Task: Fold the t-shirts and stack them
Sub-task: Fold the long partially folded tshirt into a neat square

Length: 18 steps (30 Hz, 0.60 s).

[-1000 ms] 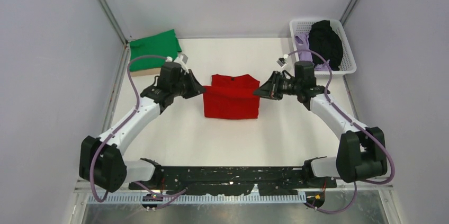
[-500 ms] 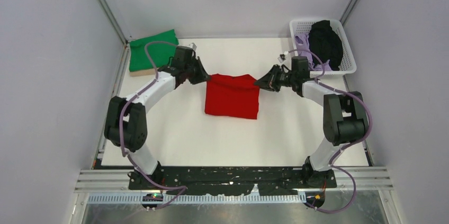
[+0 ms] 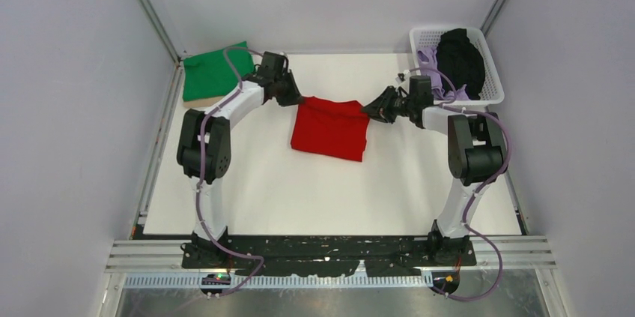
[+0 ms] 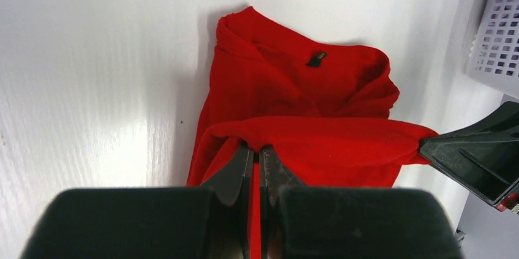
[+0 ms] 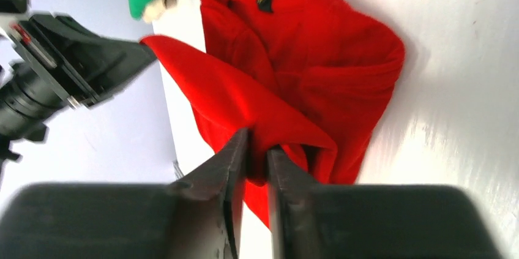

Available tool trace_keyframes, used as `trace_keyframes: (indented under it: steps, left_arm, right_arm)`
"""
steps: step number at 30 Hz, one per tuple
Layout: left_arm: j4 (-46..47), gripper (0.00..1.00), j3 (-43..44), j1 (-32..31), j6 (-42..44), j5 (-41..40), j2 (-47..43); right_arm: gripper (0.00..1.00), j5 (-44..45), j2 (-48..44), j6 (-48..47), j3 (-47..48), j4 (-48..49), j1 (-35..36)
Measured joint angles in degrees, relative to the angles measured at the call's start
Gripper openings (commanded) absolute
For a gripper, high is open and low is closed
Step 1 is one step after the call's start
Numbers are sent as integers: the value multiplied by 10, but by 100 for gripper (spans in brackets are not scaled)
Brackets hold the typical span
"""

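Pinching the red t-shirt (image 3: 329, 128) at opposite ends of its raised edge, the left claw (image 3: 293, 100) and right claw (image 3: 368, 111) were each closed on cloth. That edge ran left to right between them, the rest lying mid-tabletop (image 3: 314, 189). The green t-shirt (image 3: 213, 71) lay far-left, nearer the left claw.

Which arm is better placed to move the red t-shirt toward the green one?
Probably left: the left gripper, shut on the red t-shirt, is nearer the green t-shirt than the right gripper.
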Motion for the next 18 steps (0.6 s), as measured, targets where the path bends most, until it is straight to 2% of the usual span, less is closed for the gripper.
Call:
trace_keyframes:
  steps: [1, 2, 3, 4, 5, 6, 12, 18]
  left_arm:
    - [-4, 33, 10, 0, 0, 1, 10]
    - [-8, 54, 21, 0, 2, 1, 20]
    - [-12, 70, 32, 0, 4, 2, 30]
    - [-16, 83, 45, 1, 6, 4, 40]
    - [-19, 96, 56, 1, 4, 6, 48]
    - [-20, 99, 64, 2, 2, 12, 54]
    - [-6, 100, 63, 5, -3, 64, 56]
    - [19, 100, 26, 3, -4, 116, 45]
  right_arm:
    - [45, 5, 5, 4, 3, 3, 0]
    - [60, 12, 11, 6, 8, 5, -1]
    - [72, 17, 17, 9, 14, 7, -2]
    - [78, 21, 23, 12, 20, 8, -2]
    - [90, 26, 28, 12, 27, 9, -3]
    - [97, 30, 31, 11, 34, 9, -4]
    - [95, 61, 19, -45, 67, -39, -1]
    - [96, 80, -56, -99, 40, -83, 30]
